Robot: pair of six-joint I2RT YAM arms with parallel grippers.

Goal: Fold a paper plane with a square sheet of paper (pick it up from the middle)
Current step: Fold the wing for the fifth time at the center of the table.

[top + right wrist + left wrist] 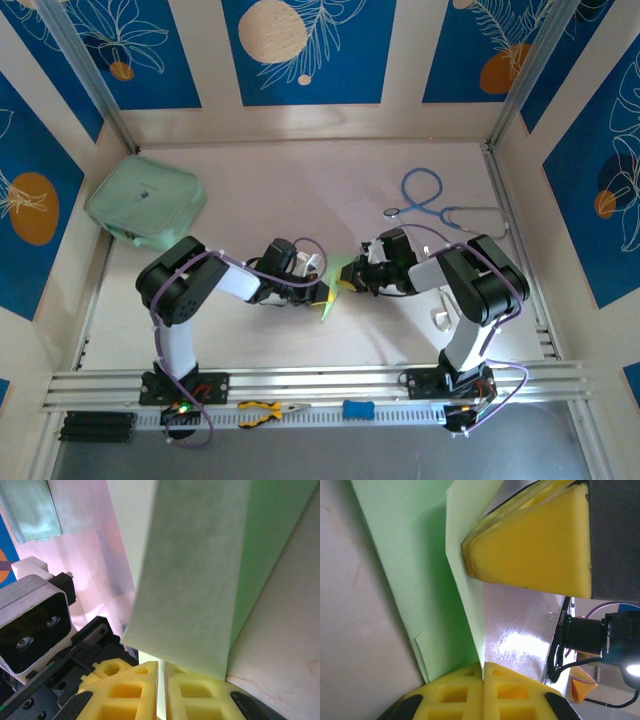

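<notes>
My left tool's (483,674) yellow fingers sit nearest the left wrist lens. They are clenched flat together, with the light-green sheet of paper (415,575) pinched in their seam. The sheet rises from them in creased layers. Just past it in that view is one yellow finger (535,545) of my right tool, pressed against the far flap.

The right wrist view gives the other side. My right tool (161,669) is closed to a thin slit, with a sliver of green caught in it and a broad folded band standing straight up in front of the fingers.

From above both grips are too small to judge, but the layout is plain. The sheet bridges the short gap between the two tools, which point at each other over the middle of the desk (300,190).

Well beyond my left tool lies a mint-green pouch (147,203). Beyond my right tool lies a blue stethoscope (436,206). Behind both tools, by the arm bases, are yellow-handled pliers (264,410).
</notes>
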